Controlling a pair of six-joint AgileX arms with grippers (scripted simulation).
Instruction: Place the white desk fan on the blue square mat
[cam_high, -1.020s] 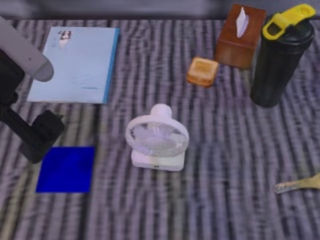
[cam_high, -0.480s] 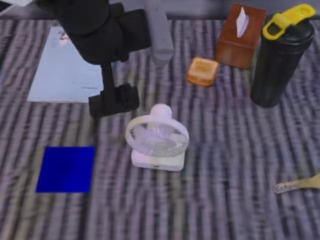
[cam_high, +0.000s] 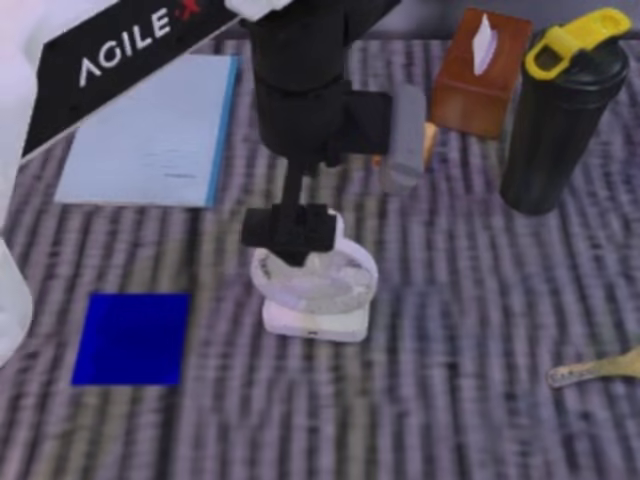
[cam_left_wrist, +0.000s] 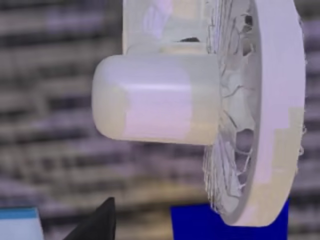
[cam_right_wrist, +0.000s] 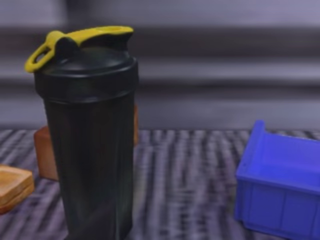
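Note:
The white desk fan (cam_high: 318, 295) stands upright on its rectangular base near the middle of the table. My left gripper (cam_high: 290, 228) hovers at the fan's rear top edge, open and holding nothing. The left wrist view looks at the fan (cam_left_wrist: 260, 110) from behind: the motor housing fills the middle, and only one dark fingertip (cam_left_wrist: 102, 225) shows, well off to one side. The blue square mat (cam_high: 132, 338) lies flat to the fan's left, bare, and the same mat (cam_left_wrist: 195, 222) shows beyond the fan's ring. My right gripper is out of view.
A pale-blue notebook (cam_high: 150, 130) lies at the back left. At the back right stand a brown tissue box (cam_high: 480, 70) and a black shaker bottle with a yellow lid (cam_high: 560, 110). A pale utensil (cam_high: 595, 368) lies at the right edge. A blue bin (cam_right_wrist: 282, 190) appears in the right wrist view.
My left arm has swung from the table's left side, past the notebook, to over the fan. The fan and the mat have not moved.

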